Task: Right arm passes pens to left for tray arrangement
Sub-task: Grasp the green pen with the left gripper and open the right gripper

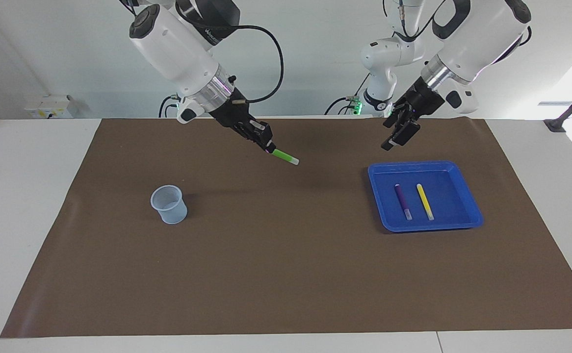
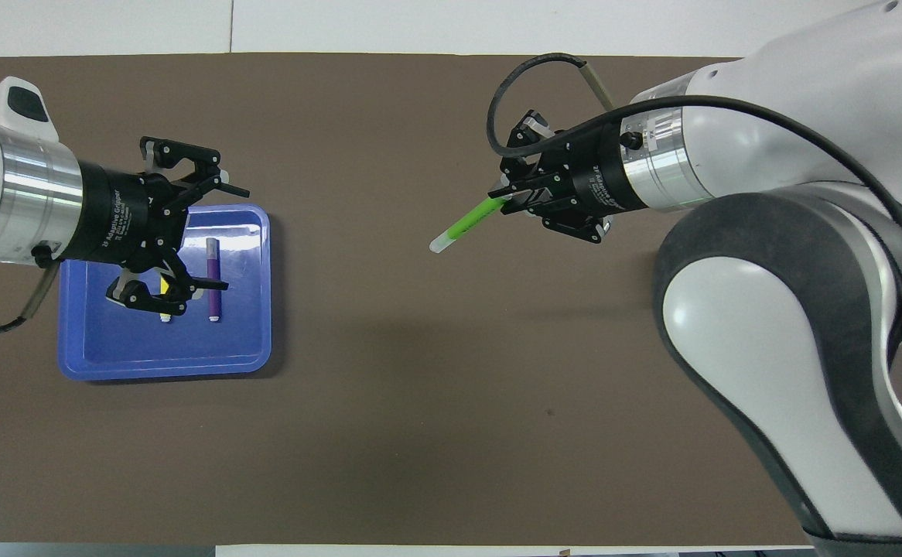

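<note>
Pens are split between the air and the tray: the green pen point(image 1: 284, 157) is clamped in the right gripper point(image 1: 268, 146), whose fingertips pinch its upper end, while the purple pen point(image 1: 403, 200) and the yellow pen point(image 1: 425, 201) lie side by side in the blue tray point(image 1: 468, 198). The green pen sticks out of the right gripper at a slant, whitish tip lowest and pointing toward the left arm's end of the table. It hangs over bare brown mat point(image 1: 276, 255) near the middle of the table, clear of the surface.

The left gripper point(image 1: 398, 137) has its fingers spread wide and holds nothing. In the facing view it hangs in the air over the mat just beside the tray's edge nearest the robots, touching neither tray nor pens. From overhead its open fingers point(image 2: 219, 285) overlap the tray and hide most of the yellow pen point(image 2: 163, 288), leaving the purple pen point(image 2: 213, 278) plainly visible beside them.

Both pens in the tray lie parallel, close together but apart, whitish ends away from the robots. A small translucent cup point(image 1: 169, 204) stands upright on the mat toward the right arm's end, well apart from both grippers.
</note>
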You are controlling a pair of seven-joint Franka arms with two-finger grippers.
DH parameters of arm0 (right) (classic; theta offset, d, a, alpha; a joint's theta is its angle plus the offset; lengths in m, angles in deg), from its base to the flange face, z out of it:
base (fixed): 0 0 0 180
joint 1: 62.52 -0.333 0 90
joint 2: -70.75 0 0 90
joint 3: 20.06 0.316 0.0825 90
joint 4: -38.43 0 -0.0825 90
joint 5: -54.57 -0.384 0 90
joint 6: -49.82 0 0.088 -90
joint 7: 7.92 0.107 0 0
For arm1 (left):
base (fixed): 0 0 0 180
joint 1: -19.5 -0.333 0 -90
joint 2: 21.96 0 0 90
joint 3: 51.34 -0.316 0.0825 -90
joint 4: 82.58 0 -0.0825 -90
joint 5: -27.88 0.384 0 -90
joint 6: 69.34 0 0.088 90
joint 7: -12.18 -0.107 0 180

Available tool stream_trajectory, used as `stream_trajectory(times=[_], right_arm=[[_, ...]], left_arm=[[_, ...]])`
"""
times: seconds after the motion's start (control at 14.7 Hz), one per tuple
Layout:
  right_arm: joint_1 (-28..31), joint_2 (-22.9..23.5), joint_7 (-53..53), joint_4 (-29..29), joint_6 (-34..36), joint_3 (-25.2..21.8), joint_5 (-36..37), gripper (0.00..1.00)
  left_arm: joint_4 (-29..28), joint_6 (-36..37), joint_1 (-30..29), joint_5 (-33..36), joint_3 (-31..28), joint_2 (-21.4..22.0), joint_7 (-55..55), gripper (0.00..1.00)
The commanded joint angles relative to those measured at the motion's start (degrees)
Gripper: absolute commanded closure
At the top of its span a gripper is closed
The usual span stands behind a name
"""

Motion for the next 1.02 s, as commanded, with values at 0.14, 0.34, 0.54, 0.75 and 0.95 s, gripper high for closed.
stream_trajectory(times=[0.14,0.34,0.54,0.75,0.95], right_arm=[[0.21,0.56,1.96,1.07,-2.57,0.25,-5.46,1.00],[-1.46,0.65,4.33,0.98,-3.72,0.17,-5.55,1.00],[-3.30,0.82,6.70,0.98,-5.22,0.25,-5.64,1.00],[-4.36,0.82,11.35,1.07,-8.11,0.17,-8.97,1.00],[-6.90,0.91,14.70,1.07,-11.80,0.17,-9.33,1.00]], left_arm=[[0.05,-6.47,3.71,-2.63,1.62,0.32,21.14,0.00],[-1.26,-10.17,3.81,-9.38,1.62,0.67,24.08,0.00],[-2.23,-15.52,4.50,-12.48,1.71,0.50,25.56,0.00],[-3.99,-16.50,6.00,-12.48,1.71,0.24,27.50,0.00],[-6.44,-18.25,8.11,-12.31,1.62,0.49,31.63,0.00]])
